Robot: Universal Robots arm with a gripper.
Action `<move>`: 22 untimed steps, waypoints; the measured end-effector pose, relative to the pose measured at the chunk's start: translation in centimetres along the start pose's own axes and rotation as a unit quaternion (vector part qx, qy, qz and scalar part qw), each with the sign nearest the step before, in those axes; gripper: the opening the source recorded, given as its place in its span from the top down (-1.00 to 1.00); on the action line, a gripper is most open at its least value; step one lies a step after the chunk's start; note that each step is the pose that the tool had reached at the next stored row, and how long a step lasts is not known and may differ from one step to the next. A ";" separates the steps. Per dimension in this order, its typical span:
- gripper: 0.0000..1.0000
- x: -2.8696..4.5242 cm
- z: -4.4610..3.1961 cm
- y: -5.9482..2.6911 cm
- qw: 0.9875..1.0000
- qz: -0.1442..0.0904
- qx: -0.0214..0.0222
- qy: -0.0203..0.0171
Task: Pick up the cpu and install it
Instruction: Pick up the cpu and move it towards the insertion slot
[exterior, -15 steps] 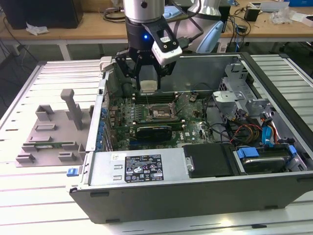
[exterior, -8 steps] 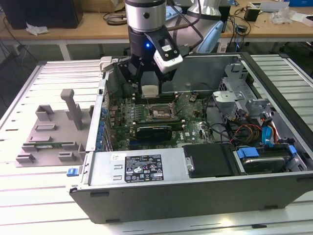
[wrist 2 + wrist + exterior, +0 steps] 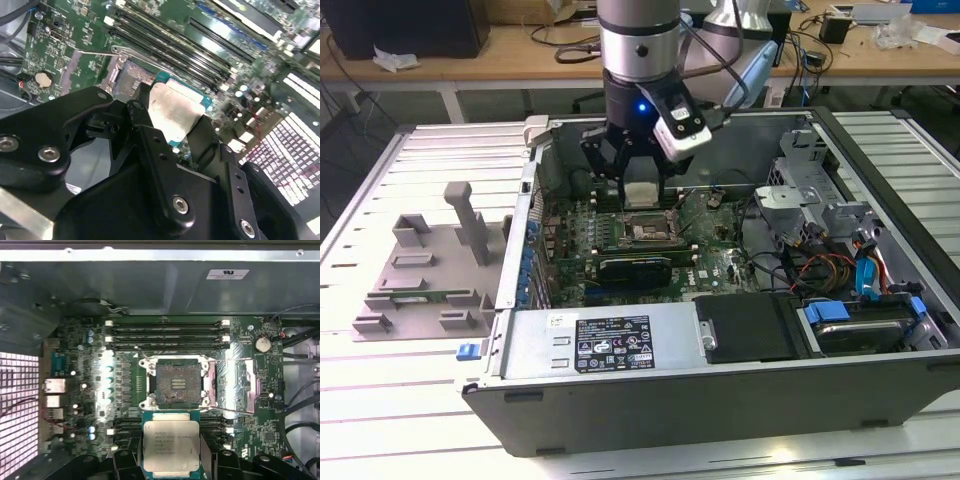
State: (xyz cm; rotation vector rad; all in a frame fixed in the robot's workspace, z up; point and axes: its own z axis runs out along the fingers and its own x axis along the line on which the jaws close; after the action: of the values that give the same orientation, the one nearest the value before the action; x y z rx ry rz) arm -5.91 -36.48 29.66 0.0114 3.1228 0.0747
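The cpu (image 3: 640, 193), a small square chip with a pale silver top, hangs inside the open computer case, and my gripper (image 3: 638, 188) is shut on it. In both wrist views the black fingers (image 3: 126, 460) (image 3: 145, 130) press on two opposite edges of the cpu (image 3: 171, 442) (image 3: 176, 111). The dark square socket (image 3: 176, 385) (image 3: 645, 230) lies open on the green motherboard (image 3: 250, 405), its metal frame (image 3: 235, 385) swung aside. The chip hovers above the board, just beside the socket and apart from it.
Memory slots (image 3: 167, 332) run along the socket's far side, and a coin battery (image 3: 261, 344) sits near them. The case walls (image 3: 535, 200), a power supply (image 3: 610, 340), a drive cage (image 3: 800, 180) and cables (image 3: 825, 265) ring the board. A grey fixture (image 3: 425, 265) lies at the exterior view's left.
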 end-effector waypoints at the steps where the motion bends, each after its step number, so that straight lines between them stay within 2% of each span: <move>1: -0.09 -0.20 0.25 0.07 1.000 0.000 0.000 0.000; 9: -0.09 -1.15 2.28 0.83 1.000 0.000 0.000 0.002; 16: -0.09 -1.58 4.02 1.46 1.000 0.000 0.000 0.002; 19: -0.09 -1.56 4.59 1.96 1.000 0.000 0.000 0.002; 22: -0.09 -1.63 4.77 2.06 1.000 0.000 0.000 0.002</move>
State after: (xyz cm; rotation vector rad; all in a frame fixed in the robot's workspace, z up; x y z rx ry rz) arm -4.18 -34.20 25.03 0.0111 3.1260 0.0748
